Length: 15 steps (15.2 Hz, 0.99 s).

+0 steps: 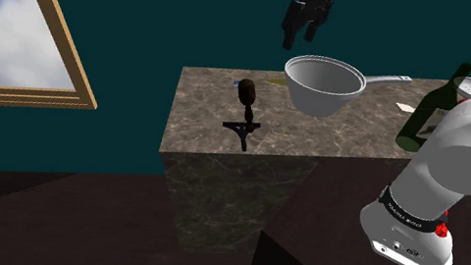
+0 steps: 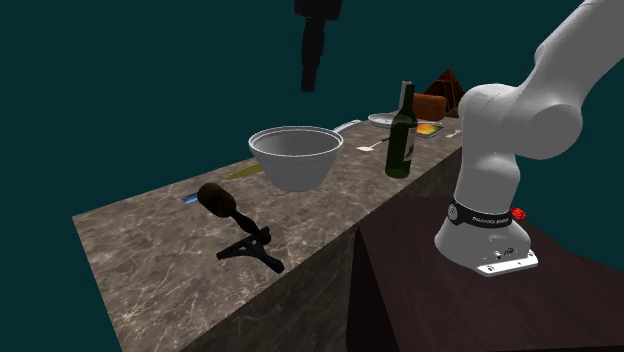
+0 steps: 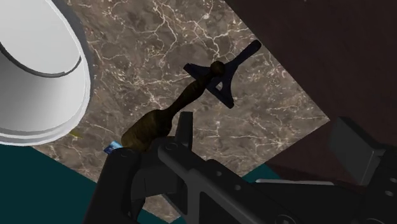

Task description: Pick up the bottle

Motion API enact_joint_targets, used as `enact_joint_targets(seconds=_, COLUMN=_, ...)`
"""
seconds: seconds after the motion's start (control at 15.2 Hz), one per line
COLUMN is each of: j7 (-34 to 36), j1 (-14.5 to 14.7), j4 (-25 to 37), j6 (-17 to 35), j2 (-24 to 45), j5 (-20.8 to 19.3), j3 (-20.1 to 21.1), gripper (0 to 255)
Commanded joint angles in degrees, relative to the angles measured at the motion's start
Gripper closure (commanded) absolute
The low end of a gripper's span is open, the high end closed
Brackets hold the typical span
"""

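Three things mattered on the stone-patterned counter. In the shoulder view, going from the left, there was first a dark microphone on its small stand, then at about three o'clock from it a white pan with a long handle, and last the bottle, dark green, at about four o'clock from the pan. The second exterior view showed the bottle standing upright near the counter's front edge, close to the robot's own stand.

High above the pan hung the gripper, at about twelve o'clock from it and well apart from the bottle. It had hold of nothing. It was open, its fingers apart in the wrist view.

My judgement: the step in hand was the approach, and the task was hardly begun. To do it well, the hand should travel toward four o'clock while staying high, so that it clears the pan's rim and handle. It should then turn to face the bottle's body squarely. It should stay open while descending and come down centred on the bottle — a push from the side could tip so tall a thing.
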Motion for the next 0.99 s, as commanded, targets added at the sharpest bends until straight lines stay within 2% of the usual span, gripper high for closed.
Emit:
enact_joint_targets(seconds=0.0, j7=2.7, j1=-0.9, j4=0.2, j6=3.0, j2=3.6, j5=0.1, j3=0.7, gripper=0)
enact_joint_targets(seconds=0.46, j7=11.8, j1=-3.8, j4=1.8, j6=13.4, j2=17.4, j5=-0.5, j3=2.5, gripper=0)
enact_joint_targets(seconds=0.92, j7=21.1, j1=-6.2, j4=6.4, j6=21.6, j2=32.2, j5=-2.1, j3=2.8, gripper=0)
